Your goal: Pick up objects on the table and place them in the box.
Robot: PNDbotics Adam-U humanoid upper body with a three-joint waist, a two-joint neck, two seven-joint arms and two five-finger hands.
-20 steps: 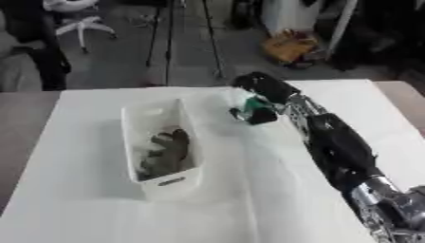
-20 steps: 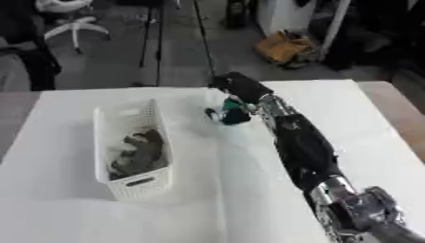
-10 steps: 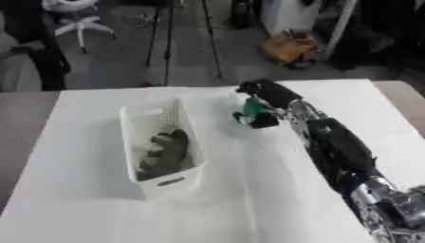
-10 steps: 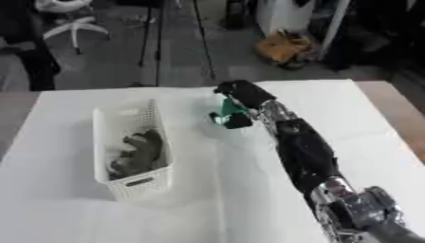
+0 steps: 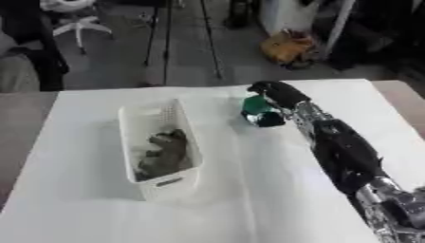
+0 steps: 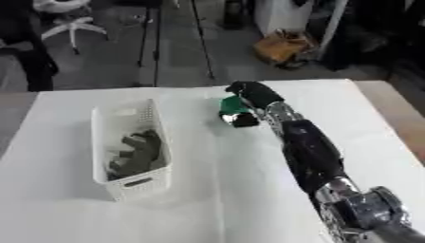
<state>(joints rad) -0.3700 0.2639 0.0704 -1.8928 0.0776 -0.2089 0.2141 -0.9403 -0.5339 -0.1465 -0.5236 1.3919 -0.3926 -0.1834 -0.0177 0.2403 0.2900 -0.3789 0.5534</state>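
The right hand [image 5: 278, 95] reaches over the far part of the white table [image 5: 274, 199], near the middle of its far edge. Its fingers are open at a green object [image 5: 259, 106] with a dark lower part, and the object rests on the surface. The white box [image 5: 158, 147] stands to the left of the hand, toward the left edge, with its long side running from the far edge to the near edge. A grey-green object [image 5: 163, 154] lies inside it. Bare table separates the hand from the box.
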